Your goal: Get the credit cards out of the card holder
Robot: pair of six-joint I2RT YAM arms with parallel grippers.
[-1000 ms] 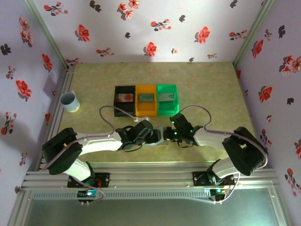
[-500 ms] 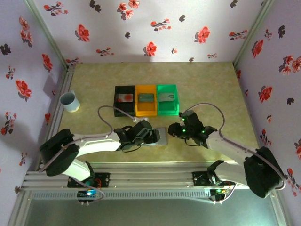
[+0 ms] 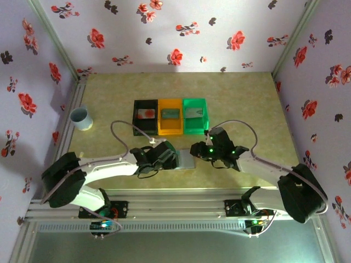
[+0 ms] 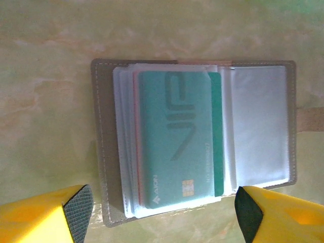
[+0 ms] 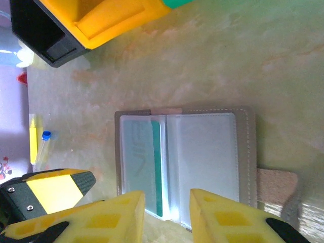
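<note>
Card holder (image 3: 185, 161) lies open and flat on the table (image 3: 247, 109), toward the near edge, between the two hands

Behind it, a row of three touching bins: black bin (image 3: 145, 131), orange bin (image 3: 170, 131), green bin (image 3: 196, 131)
- the black one holds a white card (image 3: 146, 113) with a red mark
- the orange one holds a grey-green card (image 3: 170, 113)
- the green one holds a silvery card (image 3: 193, 112)

Left wrist view: the holder is grey with a stitched border and clear plastic sleeves on both halves. A teal card (image 4: 177, 142) sits in the top sleeve of one half, with a thin red edge showing just under it. Writing on the teal card:
- large "VIP" in darker teal
- a gold chip near one short end, with a small logo beside it and a word that looks like "AION"
- a line of digits along the long edge, too small to read

Left hand (image 4: 162, 202): fingers wide apart, straddling the holder, one black pad (image 4: 78, 202) just off its outer edge; clamped on nothing

Right hand (image 5: 167, 215): yellow fingers (image 5: 121, 220) a narrow gap apart, over the holder's edge near the fold; nothing seen pinched

A tan strap tab (image 5: 276, 185) sticks out from one side of the holder
</note>
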